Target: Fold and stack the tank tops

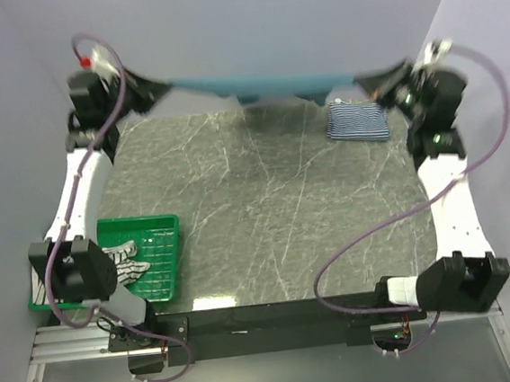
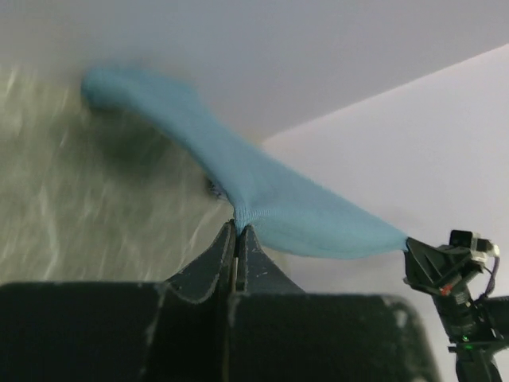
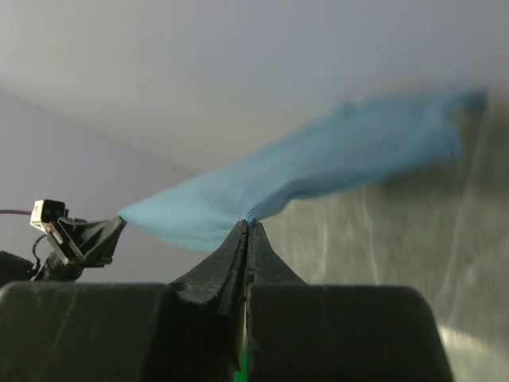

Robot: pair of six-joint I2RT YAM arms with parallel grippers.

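The teal-blue tank top (image 1: 267, 85) hangs stretched in the air along the table's far edge between both grippers. My left gripper (image 1: 162, 88) is shut on its left end, seen in the left wrist view (image 2: 238, 224) with the cloth (image 2: 302, 215) pinched. My right gripper (image 1: 373, 81) is shut on its right end, seen in the right wrist view (image 3: 247, 224) with the cloth (image 3: 318, 171). The fine navy-and-white striped tank top (image 1: 358, 120) lies folded at the far right. The black-and-white striped tank top (image 1: 121, 258) lies in the green basket (image 1: 156, 246), partly hidden by the left arm.
The green basket sits at the near left of the marble table (image 1: 266, 208). Purple cables (image 1: 368, 234) trail from both arms. Walls close in behind and on both sides.
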